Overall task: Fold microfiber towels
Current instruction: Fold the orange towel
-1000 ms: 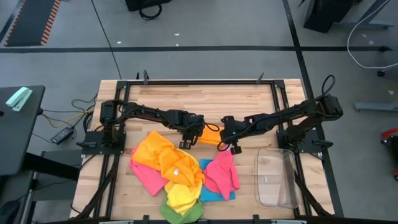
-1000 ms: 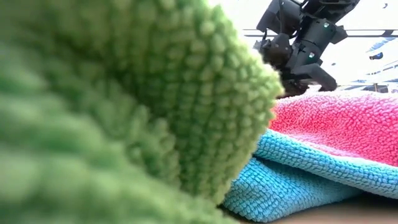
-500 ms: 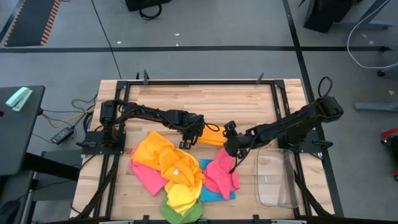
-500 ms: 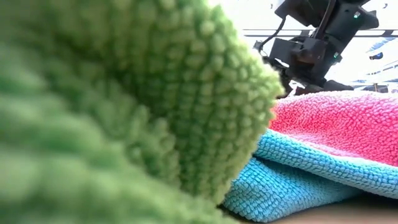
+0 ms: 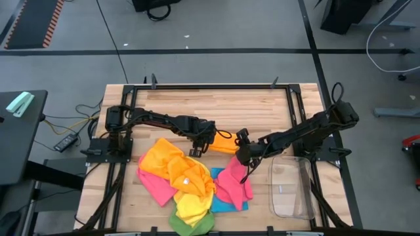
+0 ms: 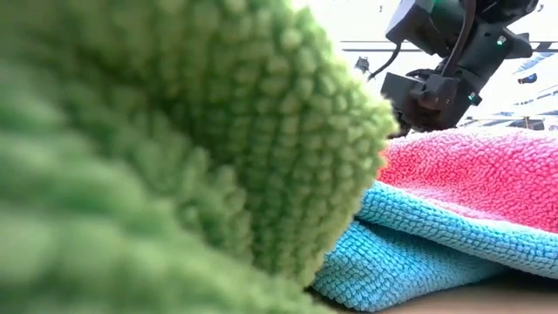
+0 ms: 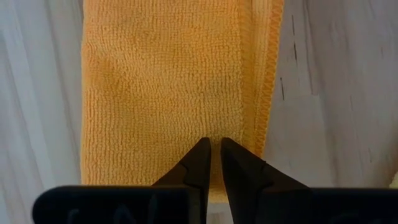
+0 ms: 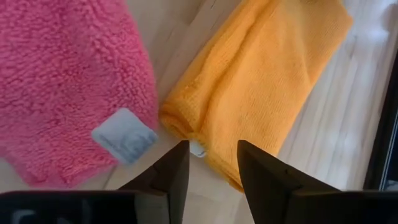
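A folded orange towel (image 5: 225, 143) lies flat on the wooden table (image 5: 216, 105) at its middle. My left gripper (image 7: 215, 148) is at the towel's left end, its fingers nearly together on the cloth. My right gripper (image 8: 211, 155) stands open just over the towel's right end, where a small white tag (image 8: 198, 148) sticks out; its fingers touch nothing. Next to it lies a pink towel (image 8: 68, 81) with a white label (image 8: 124, 137). In front is a loose heap of orange and yellow towels (image 5: 176, 169), pink (image 5: 235, 185), blue (image 6: 418, 249) and green (image 6: 174, 157). My left gripper is at the folded orange towel's top surface near its left end (image 7: 214, 127), with no cloth pinched between its two fingertips. The fingers come steeply from above, slanting from the table's left. The towel stays flat on the table, folded in several layers.
A clear plastic bin (image 5: 293, 188) stands at the near right, close to my right arm. The dark metal frame (image 5: 210, 86) runs round the table. Bare wood shows along the far side.
My right gripper has swung from beside the orange towel's far right side toward the table's near edge and down, rolling its wrist, and now stands between that towel's right end and the pink towel. The folded orange towel has stayed where it was.
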Available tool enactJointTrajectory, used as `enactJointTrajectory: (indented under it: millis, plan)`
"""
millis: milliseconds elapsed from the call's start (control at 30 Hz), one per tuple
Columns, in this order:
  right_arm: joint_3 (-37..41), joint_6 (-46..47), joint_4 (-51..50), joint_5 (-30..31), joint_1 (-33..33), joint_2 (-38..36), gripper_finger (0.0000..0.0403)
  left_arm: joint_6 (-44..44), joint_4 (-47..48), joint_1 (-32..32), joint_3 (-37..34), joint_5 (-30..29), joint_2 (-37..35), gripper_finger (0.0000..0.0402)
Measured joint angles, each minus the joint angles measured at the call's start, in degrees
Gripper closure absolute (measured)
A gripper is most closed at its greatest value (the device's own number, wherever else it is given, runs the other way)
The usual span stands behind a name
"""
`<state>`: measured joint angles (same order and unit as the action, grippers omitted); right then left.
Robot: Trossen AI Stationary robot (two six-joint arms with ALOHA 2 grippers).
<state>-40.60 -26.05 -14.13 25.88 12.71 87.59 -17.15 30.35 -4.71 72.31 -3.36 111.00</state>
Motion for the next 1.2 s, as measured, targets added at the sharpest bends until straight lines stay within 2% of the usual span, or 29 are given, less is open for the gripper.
enactJointTrajectory:
  millis: [433,633,800,967,1100,1200]
  plan:
    - [0.70,-1.18,5.13,-1.32,-2.06,0.00,0.0303,-0.04,0.13,0.00,0.00,0.01,0.00,0.0356]
    - [0.71,1.74,5.70,-7.45,-3.35,1.21,0.0340,0.00,-0.06,0.00,0.00,0.02,0.00,0.0360]
    - [0.74,2.64,7.43,-6.05,-3.59,4.83,0.0359,0.00,-0.75,0.08,0.00,0.01,0.00,0.0356]
    - [0.76,5.68,6.82,-2.73,-3.59,3.09,0.0361,-0.04,-0.52,0.07,0.00,0.02,0.00,0.0359]
    - [0.72,7.06,6.34,-3.21,-3.59,1.91,0.0393,-0.04,-0.59,0.07,0.00,0.02,0.00,0.0364]
    - [0.72,7.43,6.30,-3.89,-3.59,1.92,0.0397,-0.02,-0.73,0.07,0.00,0.02,0.00,0.0365]
